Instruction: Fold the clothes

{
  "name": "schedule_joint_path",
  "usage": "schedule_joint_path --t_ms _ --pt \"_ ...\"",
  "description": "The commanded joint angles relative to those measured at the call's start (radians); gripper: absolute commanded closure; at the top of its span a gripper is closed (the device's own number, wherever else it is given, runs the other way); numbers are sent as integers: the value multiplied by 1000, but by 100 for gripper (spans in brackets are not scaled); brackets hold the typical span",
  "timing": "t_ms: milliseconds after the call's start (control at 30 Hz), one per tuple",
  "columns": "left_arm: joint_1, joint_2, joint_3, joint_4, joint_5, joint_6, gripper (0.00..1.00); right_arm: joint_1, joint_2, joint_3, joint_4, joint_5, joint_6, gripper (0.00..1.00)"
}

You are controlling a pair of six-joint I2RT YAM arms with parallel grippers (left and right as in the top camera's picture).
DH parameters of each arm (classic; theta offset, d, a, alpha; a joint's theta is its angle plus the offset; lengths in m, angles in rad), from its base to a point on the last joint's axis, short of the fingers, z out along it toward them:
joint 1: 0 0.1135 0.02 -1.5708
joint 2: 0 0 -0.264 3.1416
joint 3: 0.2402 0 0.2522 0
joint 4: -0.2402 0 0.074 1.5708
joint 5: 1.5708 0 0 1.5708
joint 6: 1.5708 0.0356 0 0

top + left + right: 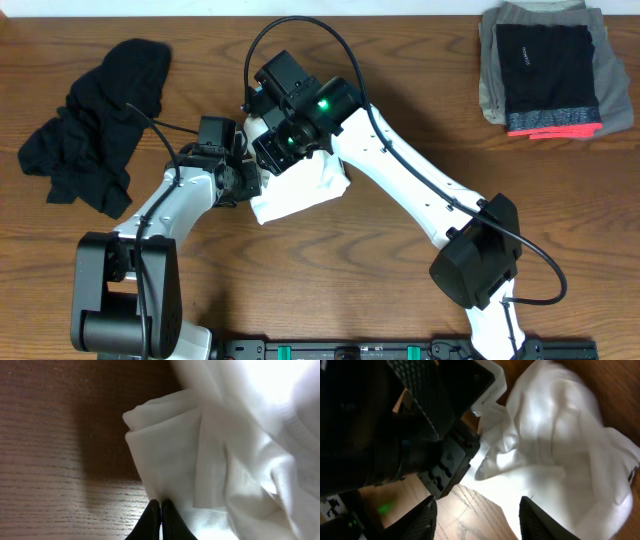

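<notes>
White T-shirt (pixel 305 192) lies bunched, only partly folded, mid-bench (pixel 400 60), left pincer (pixel 160 521) pressed together at its edge, right pincer (pixel 479 520) spread over it; black garment (pixel 95 125) crumpled, unfolded; folded stack (pixel 545 70) done.

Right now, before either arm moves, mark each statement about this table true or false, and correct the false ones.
1. The crumpled white fabric T-shirt lies at the middle of the brown wooden table. True.
2. The rumpled black fabric garment is neatly folded. False: it lies in a loose heap on the left.
3. The right tool has its fingers apart. True.
4. The left tool stands wide open. False: its fingers are shut together at the T-shirt's edge.
5. The folded grey-and-black clothing stack sits at the far right corner. True.
</notes>
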Motion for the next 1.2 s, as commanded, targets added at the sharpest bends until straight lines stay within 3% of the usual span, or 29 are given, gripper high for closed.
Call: schedule_joint_path --t_ms 0,333,600,833,967,1167 --pt "-2 10 -17 -1 4 10 94 -28 -29 20 -11 -7 2 52" --pt "46 -38 2 -23 -6 5 94 -121 -66 17 -56 71 -10 51" --pt "174 -235 27 -70 -6 6 94 -87 18 16 -106 60 -65 39" --pt "280 -307 27 -72 -6 6 94 -59 60 16 -123 37 -132 39" --pt "294 -305 27 -88 -6 6 94 -48 88 15 -130 37 -177 42" --pt "294 -304 27 -87 -6 6 94 -30 119 14 -103 37 -232 58"
